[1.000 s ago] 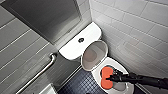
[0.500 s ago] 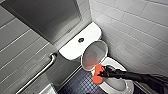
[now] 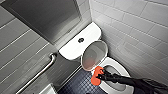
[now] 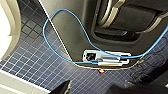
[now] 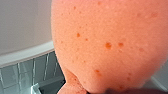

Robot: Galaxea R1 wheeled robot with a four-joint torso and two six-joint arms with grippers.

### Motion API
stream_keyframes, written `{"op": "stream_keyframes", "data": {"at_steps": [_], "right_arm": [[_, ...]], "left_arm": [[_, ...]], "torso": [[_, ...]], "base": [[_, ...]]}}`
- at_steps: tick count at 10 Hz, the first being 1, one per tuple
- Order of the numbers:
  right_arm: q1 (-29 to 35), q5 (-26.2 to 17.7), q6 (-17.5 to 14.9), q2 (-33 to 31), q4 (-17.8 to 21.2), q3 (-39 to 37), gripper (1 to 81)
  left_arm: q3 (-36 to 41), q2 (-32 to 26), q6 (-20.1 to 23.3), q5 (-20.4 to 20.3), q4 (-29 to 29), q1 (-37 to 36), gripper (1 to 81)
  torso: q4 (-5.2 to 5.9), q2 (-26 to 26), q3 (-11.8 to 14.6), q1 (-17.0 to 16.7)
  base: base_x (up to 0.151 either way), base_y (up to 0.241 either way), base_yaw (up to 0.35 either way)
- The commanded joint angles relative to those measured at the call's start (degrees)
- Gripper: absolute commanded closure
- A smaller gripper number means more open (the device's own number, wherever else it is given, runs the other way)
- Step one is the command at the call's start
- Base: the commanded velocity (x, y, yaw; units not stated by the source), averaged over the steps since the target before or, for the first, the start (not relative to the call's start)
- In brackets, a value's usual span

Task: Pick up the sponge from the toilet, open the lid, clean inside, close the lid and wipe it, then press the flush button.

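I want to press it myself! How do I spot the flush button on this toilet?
Look at the white toilet in the corner of the tiled walls. Behind its raised lid lies the flat cistern top, and near its middle sits the flush button. It is the only small dark round spot on all that white.

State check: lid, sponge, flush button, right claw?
lid: raised, bowl open.
sponge: gripped, at the rim of the toilet; contact unclear.
right claw: shut on sponge.
flush button: nothing touching it.
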Motion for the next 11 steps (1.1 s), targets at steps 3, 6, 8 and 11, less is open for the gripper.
{"op": "stream_keyframes", "data": {"at_steps": [3, 6, 8, 11], "right_arm": [[-0.3, -4.1, 0.6, -2.4, -1.3, 10.9, 81.1], [-2.9, -5.5, 0.7, -10.9, -1.5, 21.0, 81.1], [-4.7, -5.4, 0.8, -14.3, -1.5, 23.9, 81.1], [-5.8, -4.5, 2.3, -18.7, -1.5, 25.2, 81.1]], "left_arm": [[-0.5, -0.2, 0.3, 5.2, 0.1, 3.0, 1.0], [-0.5, -0.1, 0.4, 5.2, 0.2, 3.0, 1.0], [-0.5, -0.2, 0.3, 5.2, 0.2, 3.0, 1.0], [-0.5, -0.2, 0.3, 5.2, 0.1, 3.0, 1.0]], "torso": [[0.00, 0.0, 0.0, 0.0], [0.00, 0.0, 0.0, 0.0], [0.00, 0.0, 0.0, 0.0], [0.00, 0.0, 0.0, 0.0]], "base": [[0.000, 0.000, 0.000], [0.000, 0.000, 0.000], [0.000, 0.000, 0.000], [0.000, 0.000, 0.000]]}}
